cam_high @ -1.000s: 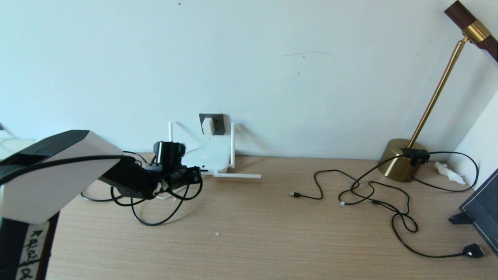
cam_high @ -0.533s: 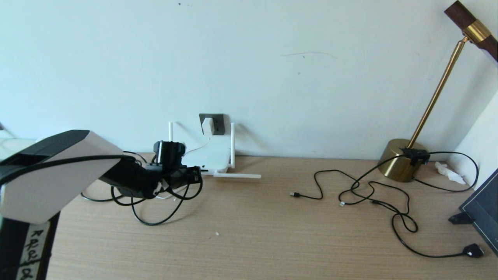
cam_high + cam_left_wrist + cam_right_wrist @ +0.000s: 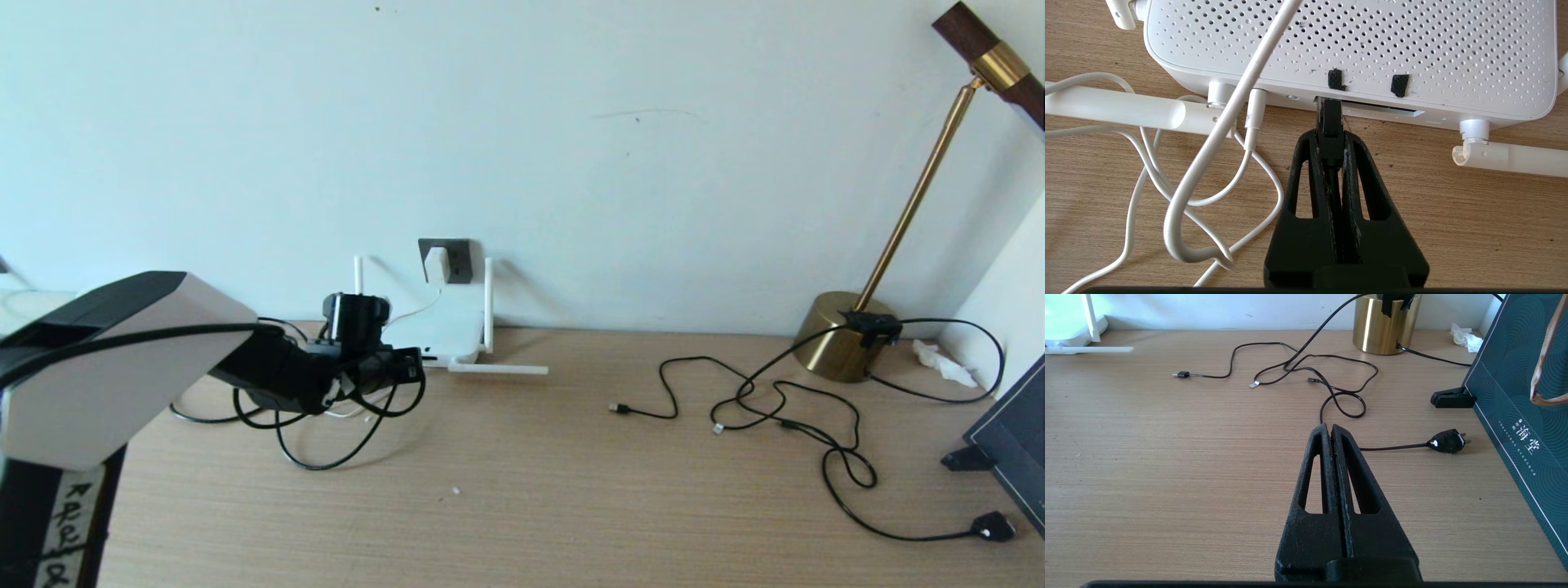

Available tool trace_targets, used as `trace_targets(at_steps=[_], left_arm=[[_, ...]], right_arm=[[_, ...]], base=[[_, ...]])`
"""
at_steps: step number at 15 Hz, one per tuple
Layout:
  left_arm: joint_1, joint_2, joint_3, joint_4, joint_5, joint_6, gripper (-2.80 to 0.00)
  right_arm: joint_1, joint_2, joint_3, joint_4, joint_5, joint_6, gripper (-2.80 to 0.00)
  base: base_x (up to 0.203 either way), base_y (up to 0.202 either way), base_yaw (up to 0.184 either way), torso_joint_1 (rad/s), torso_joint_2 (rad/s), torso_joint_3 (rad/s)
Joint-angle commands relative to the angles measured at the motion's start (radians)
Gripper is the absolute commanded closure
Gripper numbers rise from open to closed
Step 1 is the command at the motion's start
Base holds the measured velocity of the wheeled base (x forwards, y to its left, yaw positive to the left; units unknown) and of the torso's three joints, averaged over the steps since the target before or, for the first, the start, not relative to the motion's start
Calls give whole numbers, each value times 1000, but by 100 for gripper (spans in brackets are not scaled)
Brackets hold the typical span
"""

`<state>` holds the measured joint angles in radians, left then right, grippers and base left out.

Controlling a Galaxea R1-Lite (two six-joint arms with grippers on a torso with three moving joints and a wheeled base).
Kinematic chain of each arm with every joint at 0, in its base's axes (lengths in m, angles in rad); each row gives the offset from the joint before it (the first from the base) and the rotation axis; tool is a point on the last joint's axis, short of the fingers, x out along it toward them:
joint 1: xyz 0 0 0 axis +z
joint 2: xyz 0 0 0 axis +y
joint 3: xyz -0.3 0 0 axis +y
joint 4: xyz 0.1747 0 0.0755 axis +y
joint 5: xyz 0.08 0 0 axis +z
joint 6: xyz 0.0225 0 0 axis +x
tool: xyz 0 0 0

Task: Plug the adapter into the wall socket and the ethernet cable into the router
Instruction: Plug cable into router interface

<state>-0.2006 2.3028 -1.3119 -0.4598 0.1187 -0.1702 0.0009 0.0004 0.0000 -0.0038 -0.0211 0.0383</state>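
Left gripper [image 3: 1331,141] at the router's [image 3: 1355,45] port edge, fingers [image 3: 1361,163] pinched nearly together on the black plug of the ethernet cable [image 3: 1332,122]. Plug tip sits at the mouth of a dark port slot; cannot tell how deep it is seated. Cable body runs back between the two fingers. Gripper points slantwise down toward the wooden desk [image 3: 571,490] and the router's port edge.

Head view: left gripper [image 3: 404,366] just in front of the router [image 3: 441,331], with black loops of the ethernet cable [image 3: 326,457] hanging from it and lying on the desk beneath the arm.

Adapter [image 3: 436,264] is seated in the wall socket [image 3: 457,257], directly above the router. Its thin white cord [image 3: 412,310] drops to the router; in the left wrist view the cord [image 3: 1224,122] crosses the perforated top, coils on the desk and ends in a small white plug at the port edge beside the ethernet plug.

Two antennas stand upright, and one antenna [image 3: 498,370] lies flat on the desk to the right.

Right gripper [image 3: 1329,430] is closed on nothing, fingers pressed together, over bare desk. Thin black cables [image 3: 775,400] lie well apart from the router, near the brass lamp base [image 3: 837,339].
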Motion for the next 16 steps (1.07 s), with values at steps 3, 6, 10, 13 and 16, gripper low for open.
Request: trace_targets(at_steps=[3, 6, 10, 13, 16], left_arm=[[2, 6, -4, -7, 1, 15, 0], [4, 7, -9, -5, 1, 17, 0], [6, 14, -13, -5, 1, 18, 0], [6, 18, -15, -5, 1, 18, 0], [6, 20, -15, -5, 1, 18, 0]], right_arm=[[-1, 0, 0, -1, 0, 0, 0], [0, 0, 0, -1, 0, 0, 0], [1, 0, 0, -1, 0, 0, 0], [1, 0, 0, -1, 0, 0, 0], [-1, 0, 0, -1, 0, 0, 0]], base=[[0, 0, 0, 0, 0, 0], [0, 0, 0, 0, 0, 0], [0, 0, 0, 0, 0, 0], [0, 0, 0, 0, 0, 0], [0, 0, 0, 0, 0, 0]])
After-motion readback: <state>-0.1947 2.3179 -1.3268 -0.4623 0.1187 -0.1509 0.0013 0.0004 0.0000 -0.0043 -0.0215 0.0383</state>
